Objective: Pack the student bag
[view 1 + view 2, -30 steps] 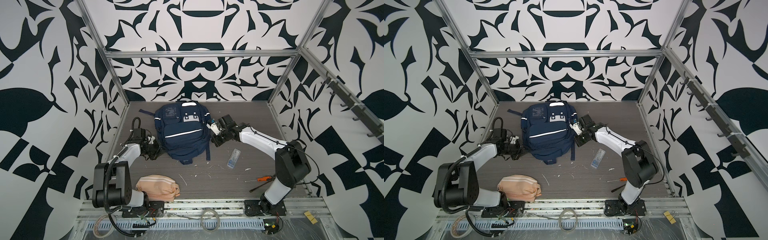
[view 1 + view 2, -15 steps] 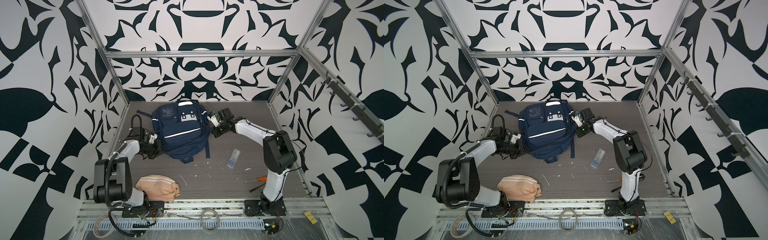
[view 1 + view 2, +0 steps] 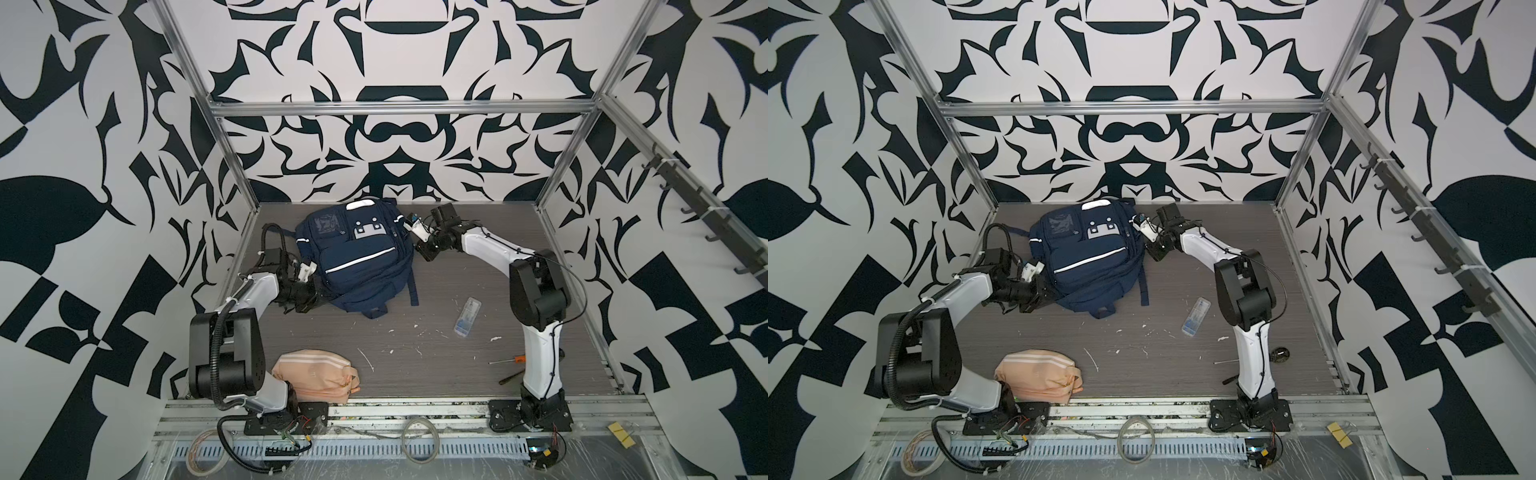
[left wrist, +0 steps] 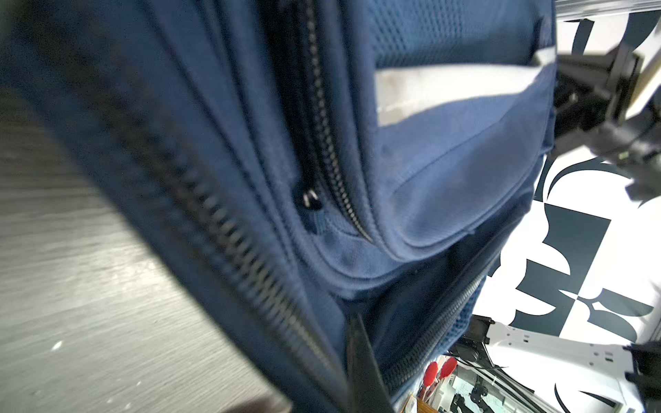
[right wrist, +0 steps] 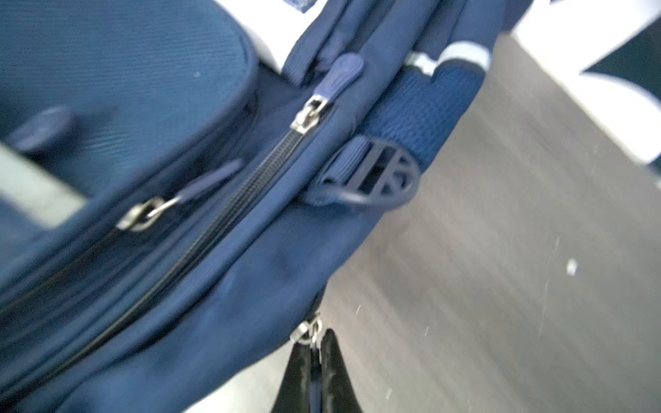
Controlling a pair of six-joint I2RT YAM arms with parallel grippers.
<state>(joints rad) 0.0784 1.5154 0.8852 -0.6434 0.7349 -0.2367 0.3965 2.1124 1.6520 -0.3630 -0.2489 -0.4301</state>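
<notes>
Both tools are clamping the student bag [image 3: 357, 257] lying far-centre between them, its length running roughly front-to-back: my left gripper [image 3: 318, 296] pinching side fabric, my right gripper [image 5: 314, 357] pinching a zipper pull [image 5: 309, 333].

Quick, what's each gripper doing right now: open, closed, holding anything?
Left gripper: closed, apparently pinching the side fabric of the navy backpack.
Right gripper: closed on a zipper pull of that backpack.
</notes>
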